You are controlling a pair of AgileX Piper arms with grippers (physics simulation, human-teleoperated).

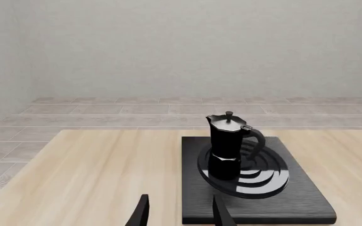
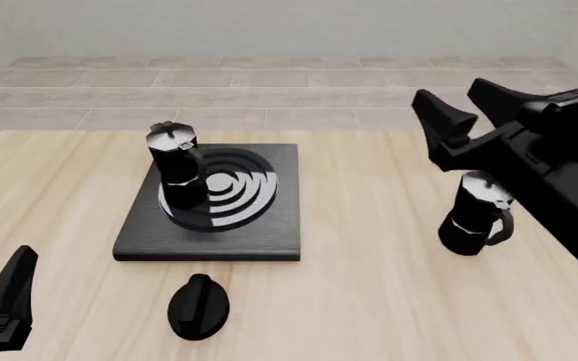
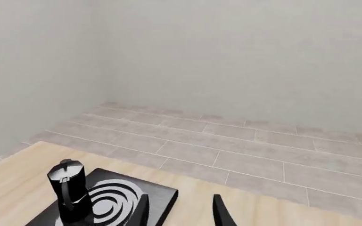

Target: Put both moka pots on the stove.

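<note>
One moka pot (image 2: 174,167) stands up straight on the stove (image 2: 269,239), on the left part of the silver rings (image 2: 231,192), so that half of the job looks done. It sits there with nothing near it, and that seems a good spot because it leaves the right part of the rings free for a friend. The second moka pot (image 2: 478,214) is well apart from the stove, over on the right side of the wooden table (image 2: 369,301), standing up with its handle toward the near right. The right gripper (image 2: 460,113) hangs in the air above and a bit behind that pot, with its two fingers spread wide and nothing between them. I think it is up there so it can come down on the pot, which is on its side of the table. The left gripper (image 2: 3,301) waits low at the near left corner, far from both pots; its fingers look a little apart in its own camera view and they hold nothing. I guess it rests there to keep out of the way. A flat black oval knob (image 2: 199,305) lies on the table just in front of the stove, and nobody needs to touch it.
</note>
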